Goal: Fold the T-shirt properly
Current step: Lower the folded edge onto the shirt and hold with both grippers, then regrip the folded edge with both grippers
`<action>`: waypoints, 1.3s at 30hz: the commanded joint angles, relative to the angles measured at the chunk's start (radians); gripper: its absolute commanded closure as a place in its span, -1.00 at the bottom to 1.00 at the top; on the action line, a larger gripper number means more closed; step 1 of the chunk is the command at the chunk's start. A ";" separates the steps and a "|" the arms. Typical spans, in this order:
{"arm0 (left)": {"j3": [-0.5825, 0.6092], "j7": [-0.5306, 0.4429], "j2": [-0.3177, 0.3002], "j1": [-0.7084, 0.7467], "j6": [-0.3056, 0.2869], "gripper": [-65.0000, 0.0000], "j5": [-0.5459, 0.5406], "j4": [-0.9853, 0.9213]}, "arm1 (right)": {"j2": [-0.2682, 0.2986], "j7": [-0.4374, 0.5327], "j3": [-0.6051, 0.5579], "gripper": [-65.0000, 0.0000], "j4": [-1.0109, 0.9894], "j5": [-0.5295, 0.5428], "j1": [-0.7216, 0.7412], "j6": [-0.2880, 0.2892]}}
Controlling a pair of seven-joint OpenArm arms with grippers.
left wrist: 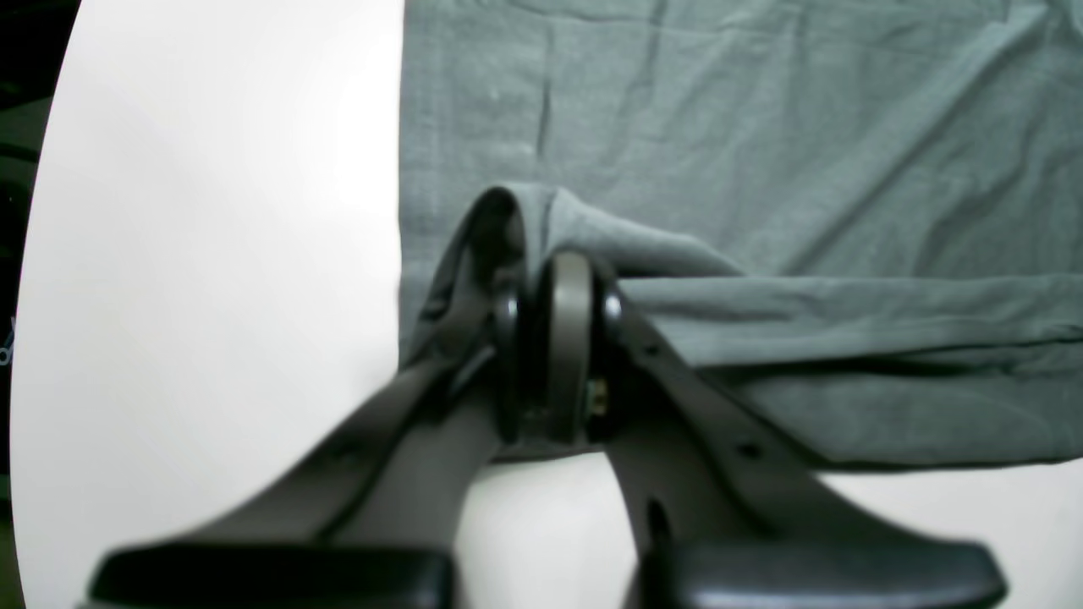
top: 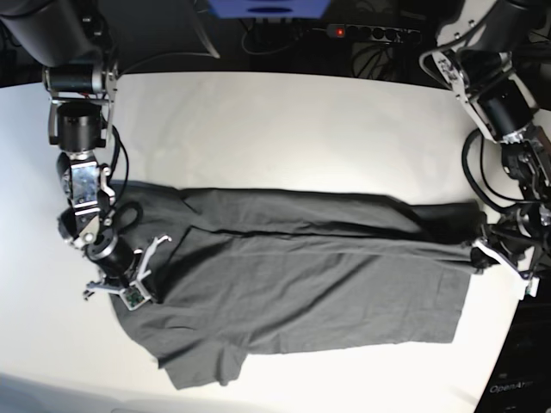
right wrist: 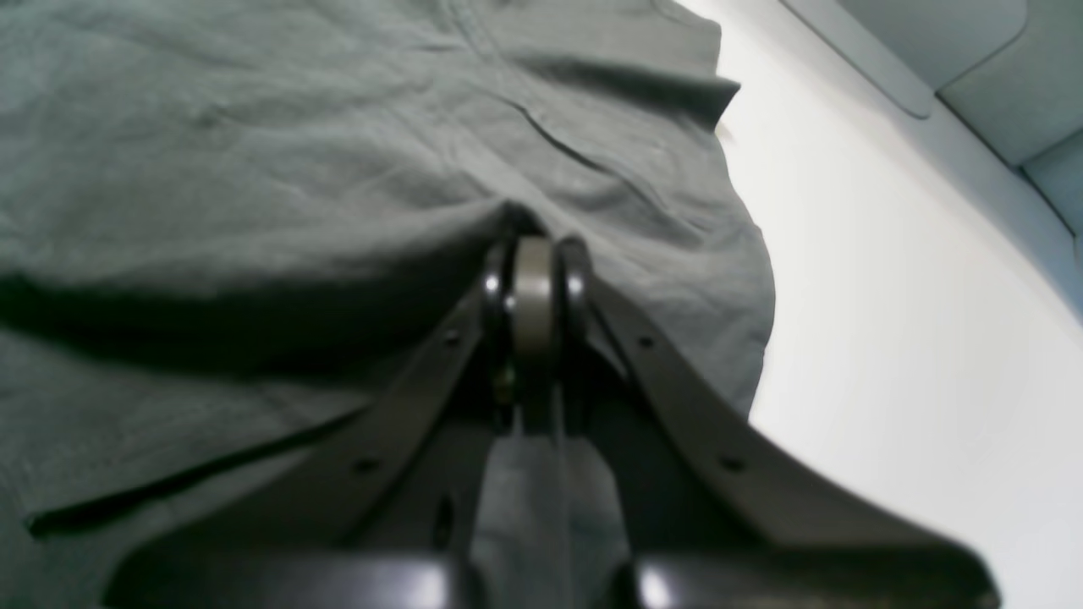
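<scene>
Base view: both end effectors, left (top: pixel 479 252) and right (top: pixel 138 277), are pinching T-shirt (top: pixel 310 284) edges on desk (top: pixel 284 129); advise lifting evenly, keeping fabric taut.

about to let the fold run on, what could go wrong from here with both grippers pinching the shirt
1. The left gripper holds only a small bunch at the edge of the T-shirt, so the thin fabric may slip out under tension.
2. The right gripper pinches a wrinkled ridge near a sleeve, which could carry creases into the fold.
3. The shirt lies close to the edge of the table by the left gripper, so a pull that way might drag it off.
</scene>
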 commanded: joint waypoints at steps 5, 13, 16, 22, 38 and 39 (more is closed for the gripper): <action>-0.001 -0.026 -0.007 -0.028 -0.001 0.92 -0.014 0.013 | 0.011 0.029 0.003 0.98 0.016 0.014 0.025 -0.008; -0.001 -0.051 -0.014 -0.028 -0.001 0.45 -0.012 0.012 | 0.013 0.029 0.003 0.98 0.016 0.014 0.024 -0.008; -0.009 -0.052 -0.014 -0.025 -0.001 -0.26 -0.012 0.012 | 0.013 0.029 0.003 0.98 0.016 0.014 0.013 -0.008; -0.009 -0.052 -0.012 -0.020 -0.008 -1.00 -0.020 0.027 | 0.013 0.029 0.003 0.98 0.016 0.014 0.010 -0.008; -0.001 -0.052 0.019 0.043 -0.012 -1.00 -0.023 0.017 | 0.022 0.029 0.005 0.95 0.025 0.016 -0.073 -0.009; -0.001 -0.052 0.020 0.044 -0.014 -1.00 -0.023 0.017 | 0.031 0.029 0.008 0.95 0.025 0.016 -0.073 -0.009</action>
